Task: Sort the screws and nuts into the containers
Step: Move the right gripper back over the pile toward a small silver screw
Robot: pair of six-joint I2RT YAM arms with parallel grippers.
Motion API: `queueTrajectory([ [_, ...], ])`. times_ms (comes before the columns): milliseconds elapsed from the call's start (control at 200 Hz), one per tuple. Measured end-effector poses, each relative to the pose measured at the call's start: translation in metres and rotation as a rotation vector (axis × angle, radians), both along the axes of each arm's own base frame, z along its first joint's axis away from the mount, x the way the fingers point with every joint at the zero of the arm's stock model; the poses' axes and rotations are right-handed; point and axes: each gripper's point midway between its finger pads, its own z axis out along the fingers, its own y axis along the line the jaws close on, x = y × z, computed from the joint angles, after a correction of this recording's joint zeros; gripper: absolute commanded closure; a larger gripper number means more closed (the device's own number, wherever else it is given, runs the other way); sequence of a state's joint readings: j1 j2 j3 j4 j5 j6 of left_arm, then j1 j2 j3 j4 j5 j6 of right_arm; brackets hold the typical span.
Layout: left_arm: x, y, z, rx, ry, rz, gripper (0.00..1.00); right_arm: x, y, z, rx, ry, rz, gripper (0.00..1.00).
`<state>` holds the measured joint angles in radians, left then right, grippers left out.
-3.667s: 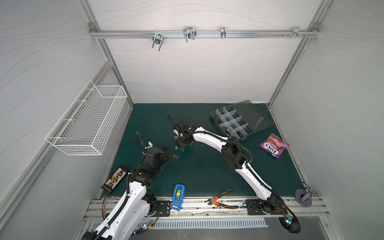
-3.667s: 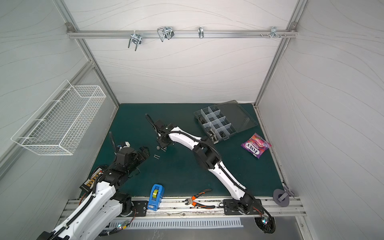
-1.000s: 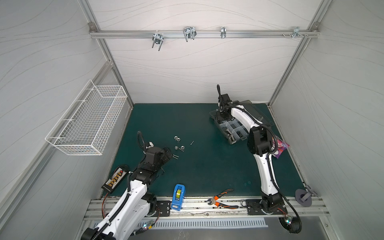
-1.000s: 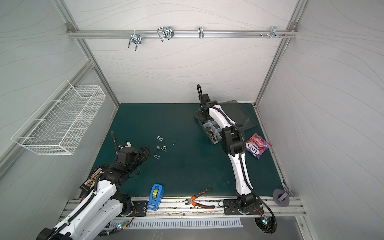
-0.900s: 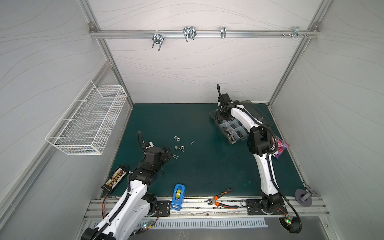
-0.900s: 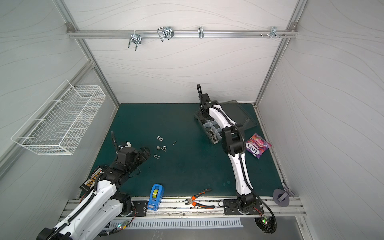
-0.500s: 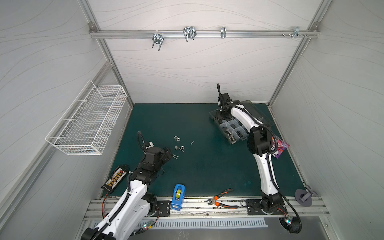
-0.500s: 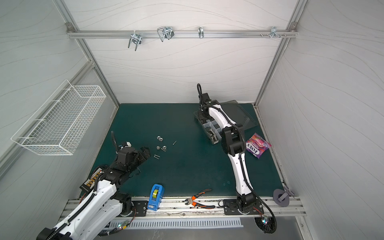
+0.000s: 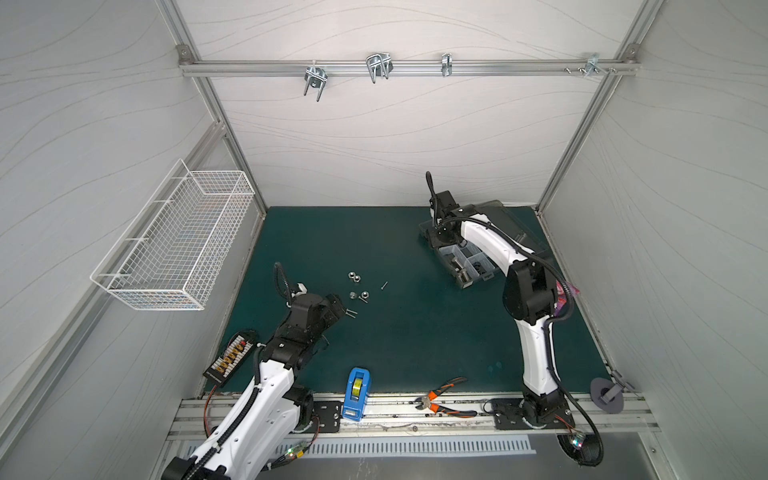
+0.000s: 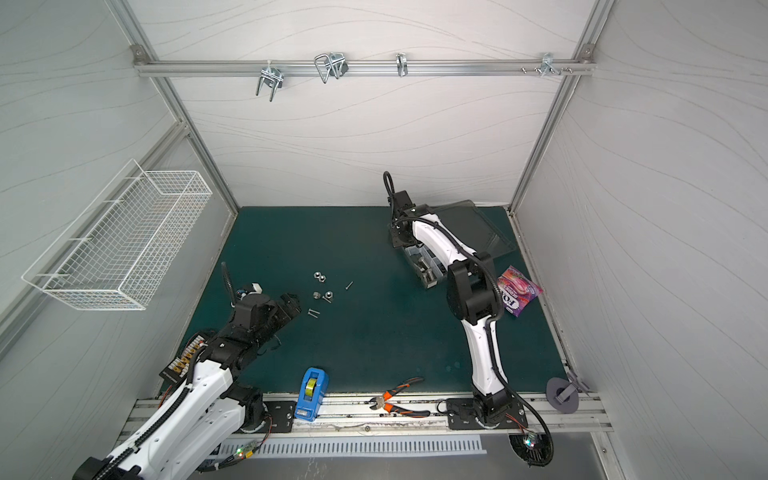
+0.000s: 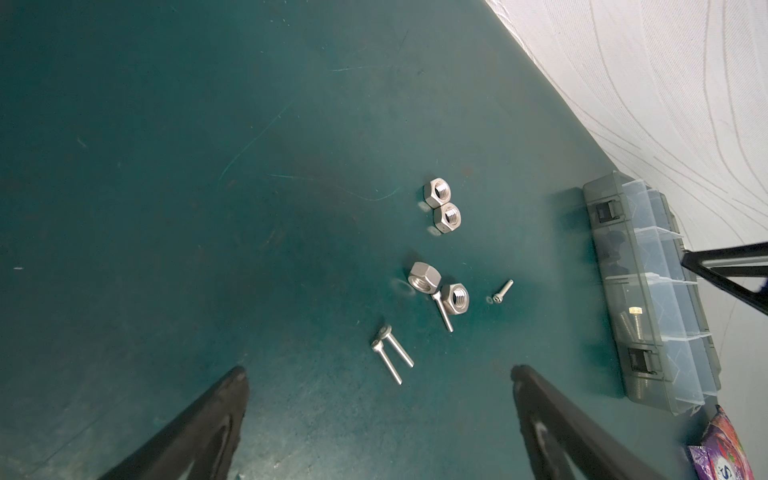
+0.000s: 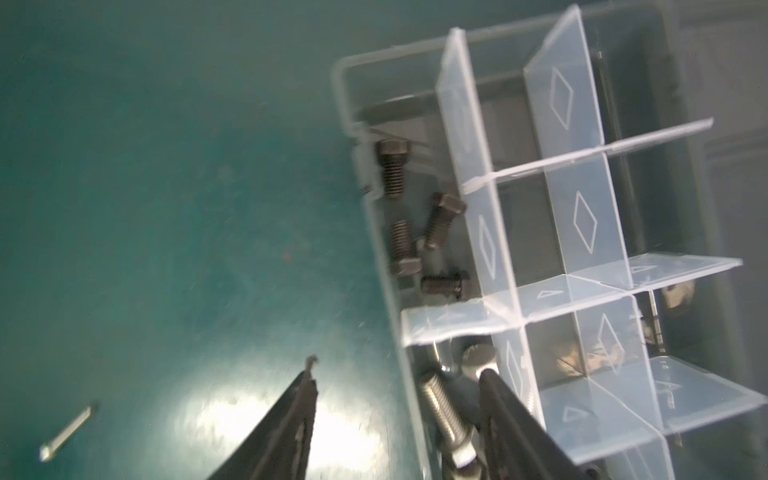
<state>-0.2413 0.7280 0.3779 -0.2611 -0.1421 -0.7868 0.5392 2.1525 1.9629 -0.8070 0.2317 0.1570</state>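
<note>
Beneath both claws, a dark green tabletop (image 9: 415,345). Directly under the right claw (image 12: 397,368), the clear grey organizer box (image 9: 464,283), lid open, split by translucent dividers into small containers (image 12: 577,216). Right claw spread open and holding nothing, one finger (image 12: 297,415) over bare tabletop, the other (image 12: 511,428) over the box's edge row. In the container below that finger, stubby silver bolts (image 12: 440,405); in the next container, just past the fingertips, four short black screws (image 12: 392,174). Left claw (image 11: 378,370) low over the tabletop, well apart from the box, jaws at their widest, gripping nothing. Ahead of its tips, loose on the tabletop, four silver nuts (image 11: 447,217) in two close pairs, the farther pair touching. Nearest the tips, two thin screws (image 11: 392,353) lying side by side, heads together. Between those and the nuts, a third thin screw (image 11: 444,312), head against the nearer pair. Off to the box side of the left claw, one tiny screw (image 11: 503,293) alone.
</note>
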Motion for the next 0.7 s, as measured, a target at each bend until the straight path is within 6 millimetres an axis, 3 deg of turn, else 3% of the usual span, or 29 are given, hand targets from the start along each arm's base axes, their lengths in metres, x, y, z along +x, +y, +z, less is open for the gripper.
queueTrajectory([
  [115,0.000,0.000,0.000,0.000,0.000,0.000,0.00,-0.026,0.031,0.006,-0.007,-0.012,0.054,0.17],
  [375,0.000,0.000,0.003,-0.003,-0.011,0.001,0.01,-0.081,0.099,-0.012,-0.016,0.026,0.157,0.16],
  [535,0.000,0.000,0.003,-0.004,-0.013,0.000,0.00,-0.096,0.133,-0.037,-0.032,0.060,0.200,0.17],
  [700,0.000,0.000,0.005,-0.005,-0.020,0.001,0.00,-0.102,0.151,-0.068,-0.064,0.101,0.219,0.17],
])
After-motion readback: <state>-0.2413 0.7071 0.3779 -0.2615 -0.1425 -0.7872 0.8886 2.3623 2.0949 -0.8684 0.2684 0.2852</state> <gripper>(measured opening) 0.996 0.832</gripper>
